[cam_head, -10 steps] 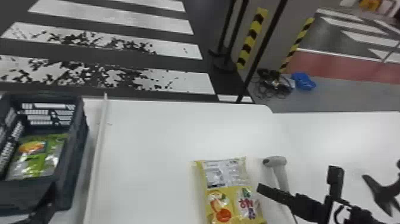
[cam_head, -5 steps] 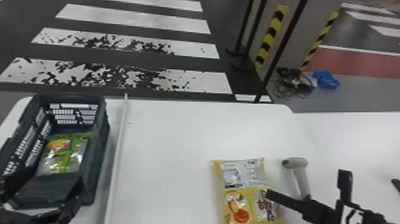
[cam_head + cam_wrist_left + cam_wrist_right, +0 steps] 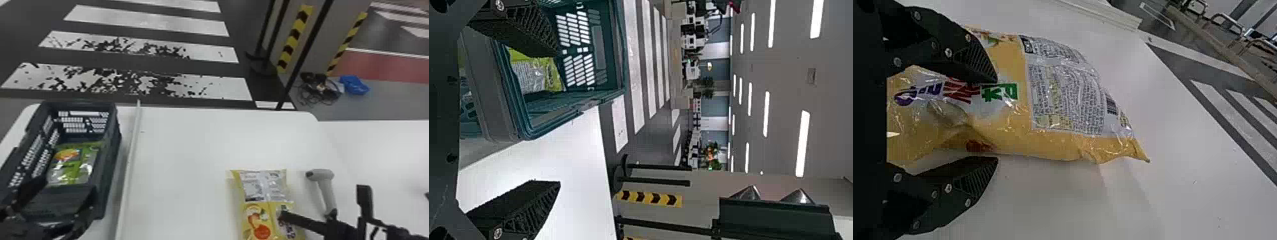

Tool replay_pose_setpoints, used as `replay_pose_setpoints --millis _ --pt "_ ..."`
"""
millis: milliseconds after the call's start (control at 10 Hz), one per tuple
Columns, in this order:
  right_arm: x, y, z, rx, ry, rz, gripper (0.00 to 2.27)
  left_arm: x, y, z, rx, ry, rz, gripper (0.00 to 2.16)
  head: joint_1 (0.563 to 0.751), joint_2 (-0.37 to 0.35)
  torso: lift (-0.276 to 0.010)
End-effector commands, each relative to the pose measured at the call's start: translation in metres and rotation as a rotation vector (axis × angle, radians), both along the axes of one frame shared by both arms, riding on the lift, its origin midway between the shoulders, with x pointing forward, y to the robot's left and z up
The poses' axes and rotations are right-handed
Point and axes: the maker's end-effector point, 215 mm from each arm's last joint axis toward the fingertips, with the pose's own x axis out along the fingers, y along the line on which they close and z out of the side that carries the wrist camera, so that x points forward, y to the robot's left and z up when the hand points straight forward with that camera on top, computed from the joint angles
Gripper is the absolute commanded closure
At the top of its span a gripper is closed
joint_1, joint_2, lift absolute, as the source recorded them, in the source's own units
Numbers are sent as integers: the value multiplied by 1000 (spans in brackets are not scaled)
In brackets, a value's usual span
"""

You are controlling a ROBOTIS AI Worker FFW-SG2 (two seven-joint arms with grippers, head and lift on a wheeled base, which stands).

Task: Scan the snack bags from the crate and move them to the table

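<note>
Now more table [image 3: 178,153] and crate [image 3: 110,159] show. By the crate, the left gripper [image 3: 556,119] is spread and empty; the right gripper [image 3: 997,120], half open, is closing on the table's yellow bag [image 3: 255,191], probably to grasp it for the scanner [image 3: 327,185].

The left tool [image 3: 65,189] has its fingers [image 3: 514,207] spread, one in front of the crate [image 3: 610,75], the other beside the crate, before the white counter [image 3: 584,145]. Inside the crate lies a green snack bag [image 3: 536,75]. Beyond the crate are white floor stripes [image 3: 635,65] and black posts [image 3: 656,182].
</note>
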Motion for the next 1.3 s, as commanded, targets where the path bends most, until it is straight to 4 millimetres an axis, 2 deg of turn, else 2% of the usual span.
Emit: replay_pose_setpoints --millis 0,200,300,400,600,800,1100,1200 --pt "4 1 2 -4 -13 3 2246 0 0 0 -1 0 0 83 695 -204 -95" --pt "6 2 10 4 -30 4 2246 0 -1 0 -1 0 0 83 695 -201 -95" --pt "8 1 21 8 -54 -1 2246 -1 -1 0 -1 0 0 83 695 -200 -95" --pt "10 0 34 38 -73 -11 2246 -1 -2 0 -2 0 -2 83 695 -200 -95" --pt "18 -19 68 98 -116 -70 2246 -2 -5 0 -4 1 -6 83 695 -207 -95" --pt "38 -54 102 130 -178 -154 2246 -2 -5 0 -3 1 -7 83 695 -233 -95" --pt "75 -136 116 105 -289 -429 2246 -3 -5 -3 -2 8 -5 83 695 -320 -95" --pt "86 -158 118 138 -299 -506 2246 -4 -5 -3 -2 8 -7 83 695 -340 -95"
